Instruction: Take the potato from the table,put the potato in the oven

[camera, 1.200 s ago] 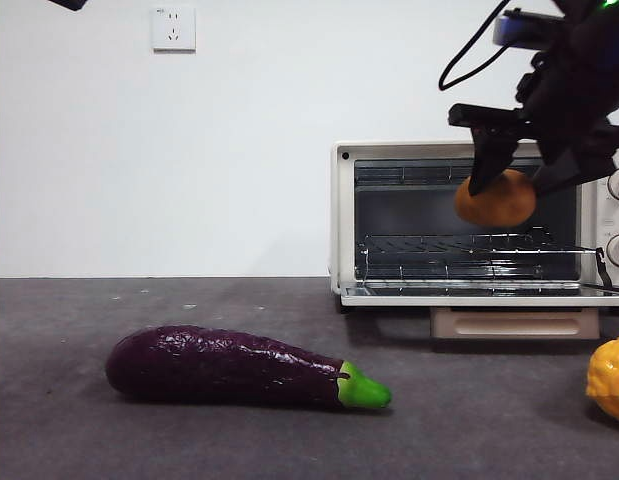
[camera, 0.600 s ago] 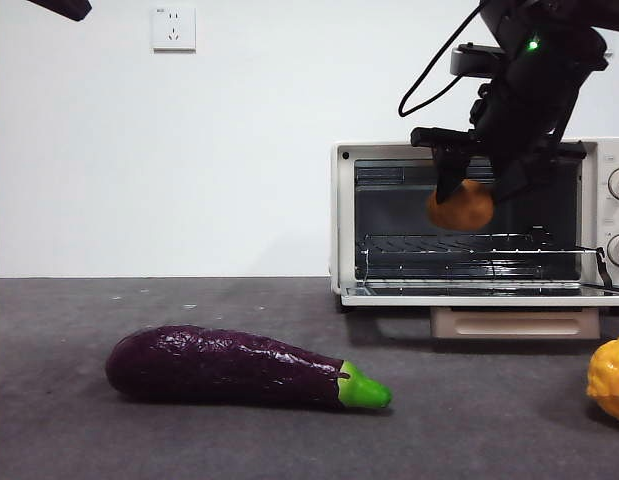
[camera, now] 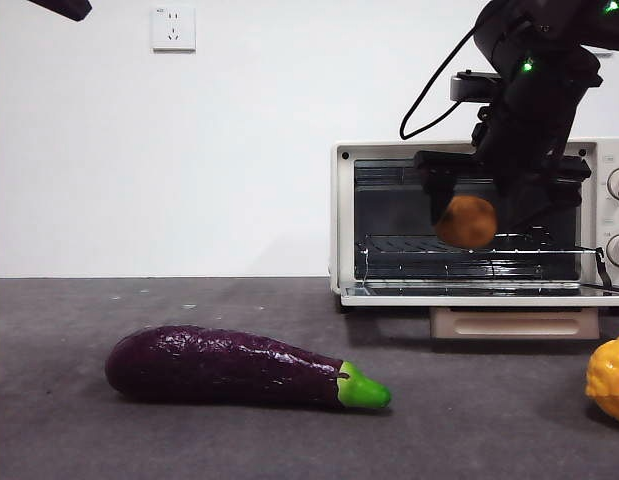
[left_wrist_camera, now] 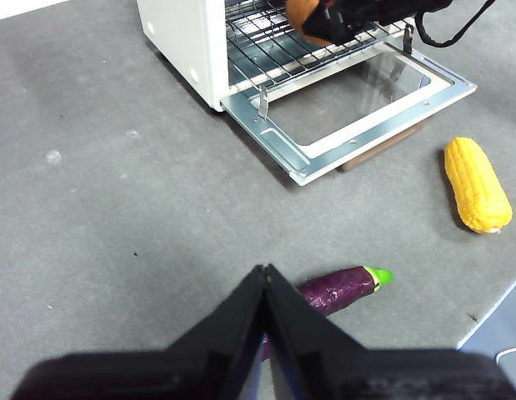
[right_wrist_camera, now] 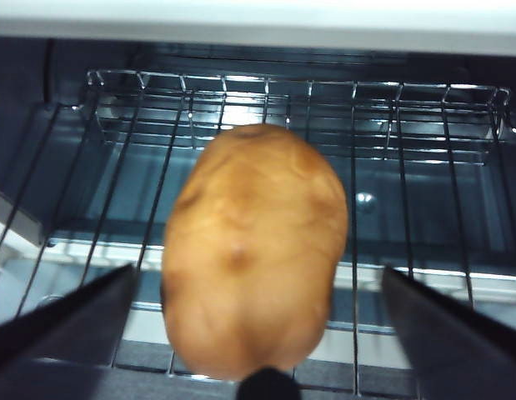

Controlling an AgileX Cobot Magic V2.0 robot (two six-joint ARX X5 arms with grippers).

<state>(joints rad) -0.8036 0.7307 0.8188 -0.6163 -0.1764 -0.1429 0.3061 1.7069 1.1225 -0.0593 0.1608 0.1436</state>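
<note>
The right gripper (camera: 467,215) fingers open around the potato (camera: 466,221) at the oven (camera: 344,215) mouth, centre right, above the rack (right_wrist_camera: 266,108). Released here, it might roll out onto the door. The left gripper (left_wrist_camera: 264,287) waits, fingers closed.

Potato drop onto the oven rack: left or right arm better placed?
Right. The right gripper is already releasing the potato at the open oven, just above the wire rack. The left gripper is shut, out over the table near the eggplant.
</note>
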